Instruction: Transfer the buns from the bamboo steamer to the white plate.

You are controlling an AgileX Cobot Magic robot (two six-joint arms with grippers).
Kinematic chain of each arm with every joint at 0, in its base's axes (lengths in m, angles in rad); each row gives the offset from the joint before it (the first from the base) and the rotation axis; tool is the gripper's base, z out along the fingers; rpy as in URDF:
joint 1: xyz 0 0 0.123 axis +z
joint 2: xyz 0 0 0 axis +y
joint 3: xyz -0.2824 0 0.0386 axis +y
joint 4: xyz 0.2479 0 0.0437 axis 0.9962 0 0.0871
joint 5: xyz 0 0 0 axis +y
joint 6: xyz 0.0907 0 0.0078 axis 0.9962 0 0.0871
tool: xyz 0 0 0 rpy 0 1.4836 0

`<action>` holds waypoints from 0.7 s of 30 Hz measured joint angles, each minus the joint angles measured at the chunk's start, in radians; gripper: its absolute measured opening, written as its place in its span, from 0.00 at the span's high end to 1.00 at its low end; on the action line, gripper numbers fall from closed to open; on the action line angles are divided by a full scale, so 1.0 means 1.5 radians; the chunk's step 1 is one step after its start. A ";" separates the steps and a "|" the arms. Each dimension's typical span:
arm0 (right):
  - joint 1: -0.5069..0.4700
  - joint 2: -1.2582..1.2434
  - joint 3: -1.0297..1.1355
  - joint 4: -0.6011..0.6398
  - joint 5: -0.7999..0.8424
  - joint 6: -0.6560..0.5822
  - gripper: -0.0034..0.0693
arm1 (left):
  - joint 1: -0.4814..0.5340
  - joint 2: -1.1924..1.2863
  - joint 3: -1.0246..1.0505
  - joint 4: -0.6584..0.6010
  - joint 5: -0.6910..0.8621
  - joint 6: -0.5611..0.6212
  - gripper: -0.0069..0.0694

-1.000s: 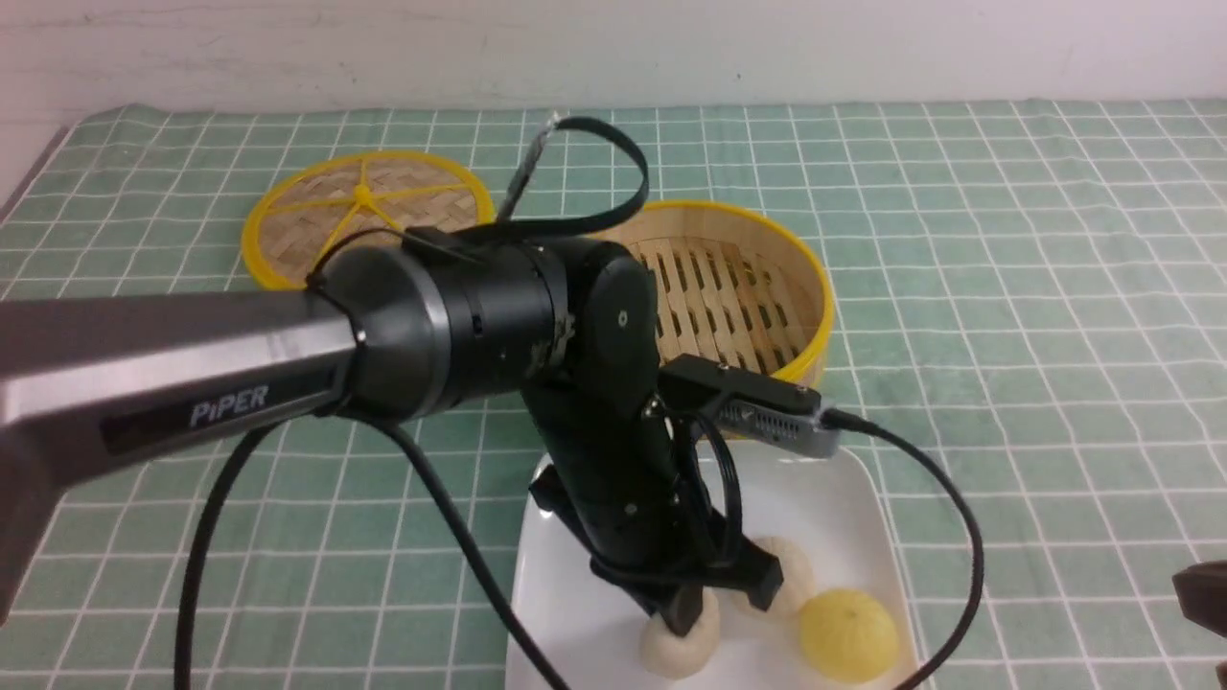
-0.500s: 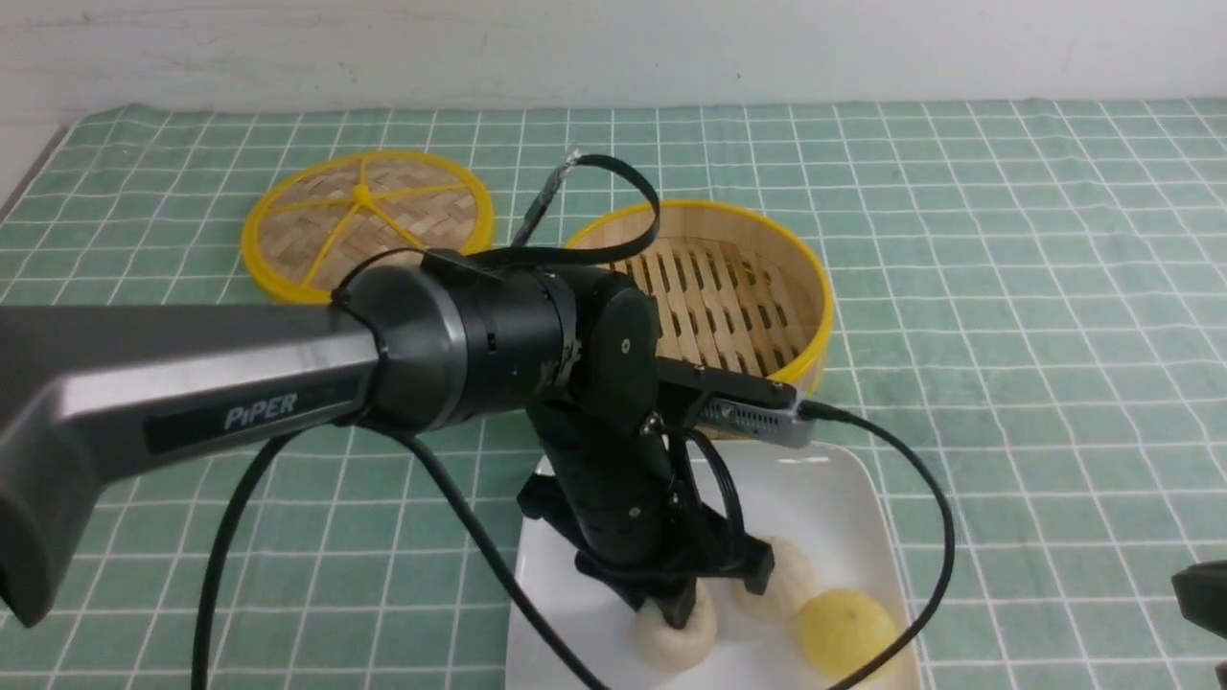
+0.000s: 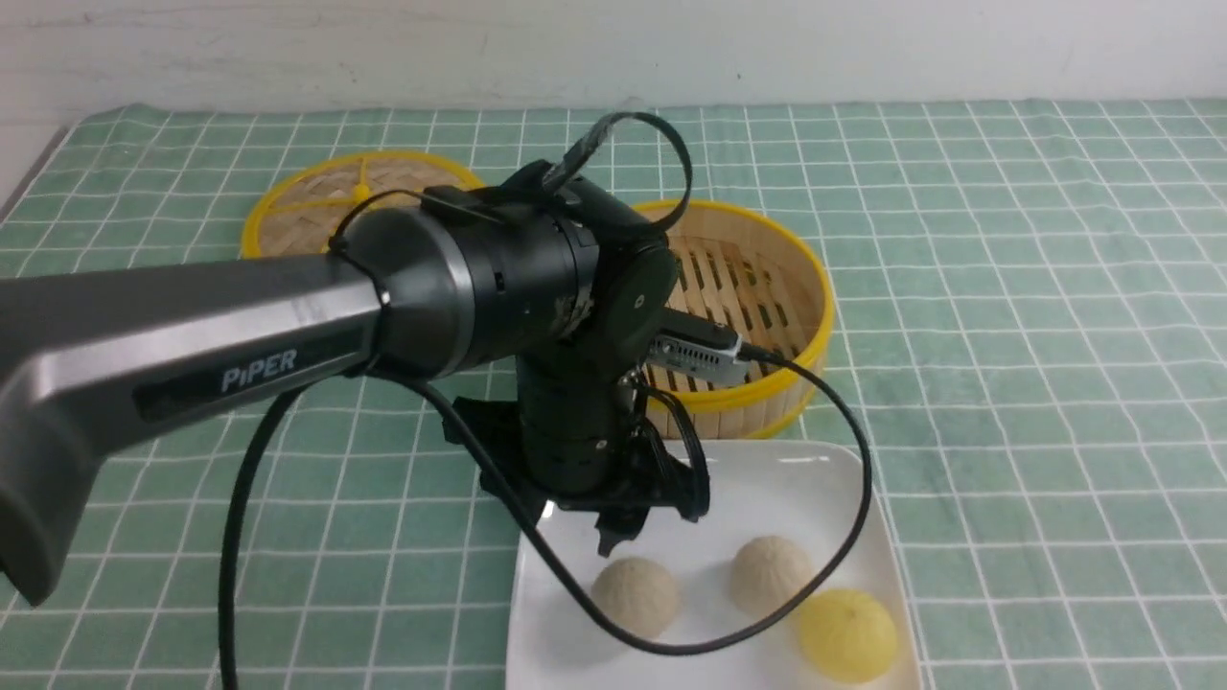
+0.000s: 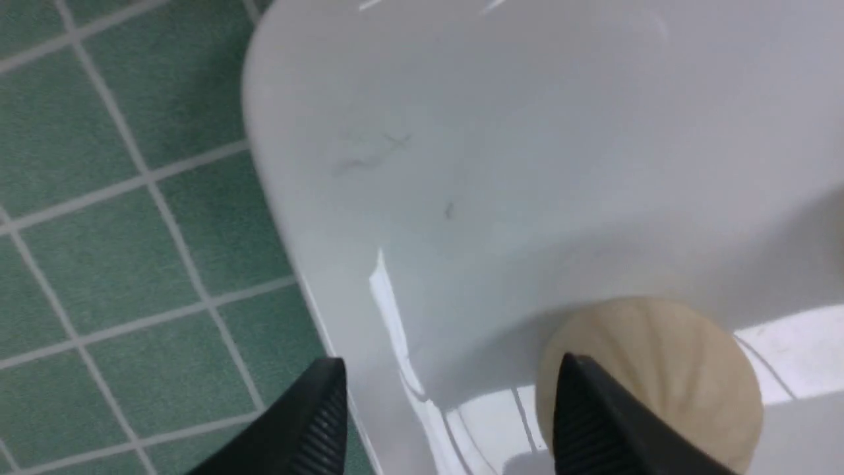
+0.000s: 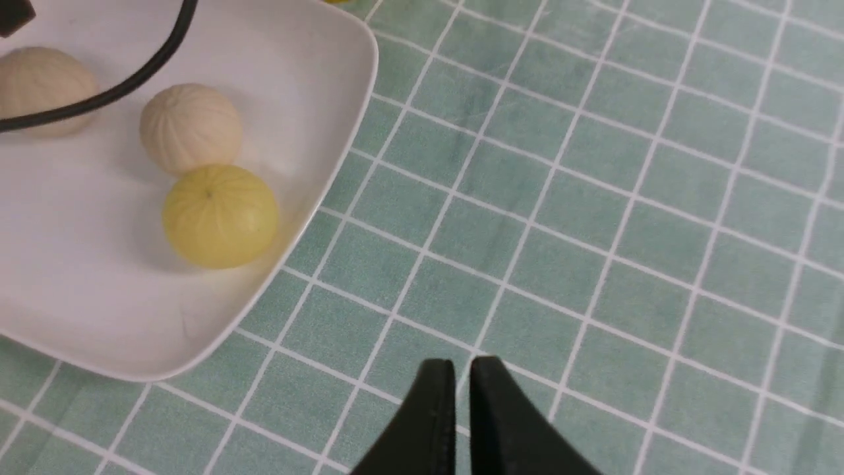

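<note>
Two cream-beige buns (image 3: 636,596) (image 3: 770,573) sit on the white plate (image 3: 824,465), apart from each other. The bamboo steamer (image 3: 811,287) stands behind the plate, and the part of its slat floor that shows is bare. My left gripper (image 3: 623,532) hangs open just above the plate's far left part, clear of the nearer bun. In the left wrist view that bun (image 4: 659,369) lies beyond one fingertip, with nothing between the gripper's (image 4: 452,363) jaws. My right gripper (image 5: 461,363) is shut over the cloth beside the plate (image 5: 316,99), and both buns (image 5: 191,125) (image 5: 39,82) show there.
A bright yellow bun (image 3: 847,634) rests on the plate beside the right-hand cream bun. The flat woven lid (image 3: 288,216) lies on the green checked cloth at the back left, partly hidden by my left arm. The arm's black cable (image 3: 844,537) loops over the plate.
My left gripper has let go of the bun, risen off the plate and drawn back toward the steamer. The bun stays on the plate.
</note>
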 joint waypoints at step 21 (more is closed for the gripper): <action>0.000 -0.354 0.222 -0.071 -0.300 0.113 0.97 | 0.000 0.000 -0.015 -0.004 0.027 0.069 0.63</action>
